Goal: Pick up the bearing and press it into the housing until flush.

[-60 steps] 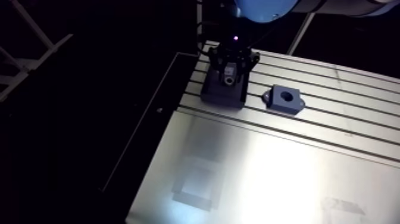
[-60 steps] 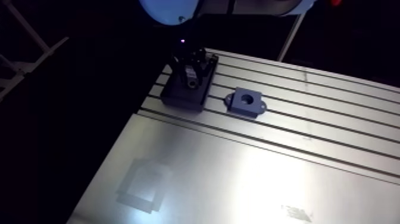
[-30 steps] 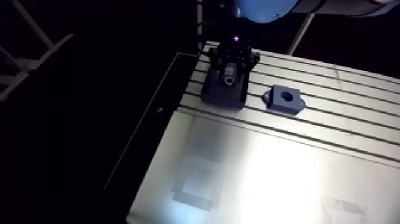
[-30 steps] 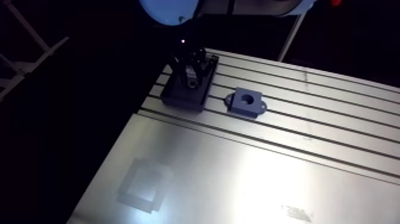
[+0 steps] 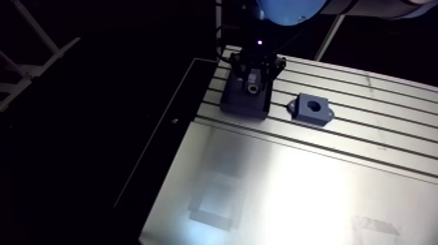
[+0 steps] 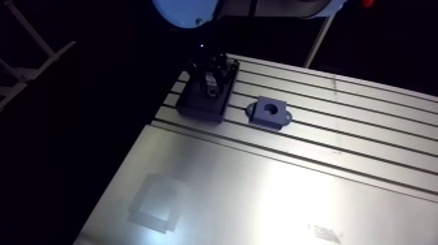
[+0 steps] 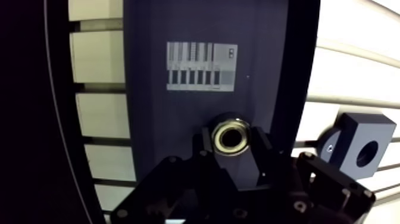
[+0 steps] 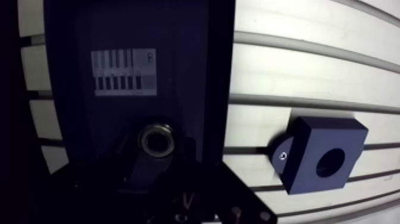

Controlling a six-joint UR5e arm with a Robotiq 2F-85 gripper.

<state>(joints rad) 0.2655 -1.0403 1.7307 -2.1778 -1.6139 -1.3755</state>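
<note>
In the wrist view a silver ring bearing (image 7: 231,136) sits between my gripper's (image 7: 233,143) two dark fingers, which press on its sides over a dark tray (image 7: 178,36). The tray carries a white label with black bars (image 7: 201,66) ahead of the gripper. The dark blue housing (image 7: 357,146), a block with a round bore, lies on the slotted table beside the tray. In the arm view the gripper (image 5: 251,83) hangs over the tray (image 5: 242,104) at the table's far left. The housing (image 5: 311,109) sits a short way to its right.
The slotted aluminium table (image 5: 365,98) runs right from the tray, with a smooth reflective plate (image 5: 293,189) nearer the camera. The table's left edge (image 5: 195,91) lies close beside the tray, with darkness beyond it.
The gripper with the bearing has shifted very slightly over the tray. The housing and the tray have stayed put.
</note>
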